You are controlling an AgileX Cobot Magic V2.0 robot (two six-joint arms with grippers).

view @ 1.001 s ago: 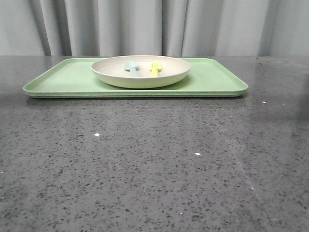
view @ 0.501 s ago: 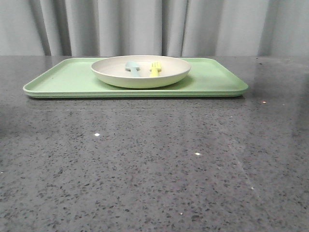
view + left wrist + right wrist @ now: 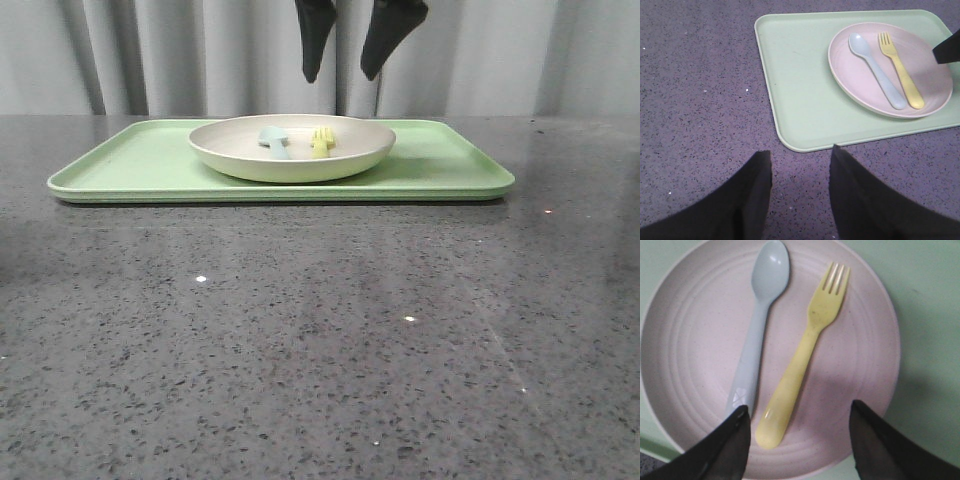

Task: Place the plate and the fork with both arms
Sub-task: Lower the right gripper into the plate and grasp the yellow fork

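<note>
- Plate (image 3: 292, 150) sits on the green tray (image 3: 130, 165) toward the bench's (image 3: 320, 340) far edge, about mid-width.
- Yellow fork (image 3: 802, 355) lies in the plate, just beside the pale blue spoon (image 3: 756, 330), not touching.
- Right gripper (image 3: 342, 62) hangs above the plate, fingers spread, holding nothing.
- Left gripper (image 3: 801, 152) over bare bench off the tray's left end, fingers spread, empty.

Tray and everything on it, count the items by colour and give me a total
Green: 1, the tray
Cream-white: 1, the plate
Pale blue: 1, the spoon
Yellow: 1, the fork
Total: 4
</note>
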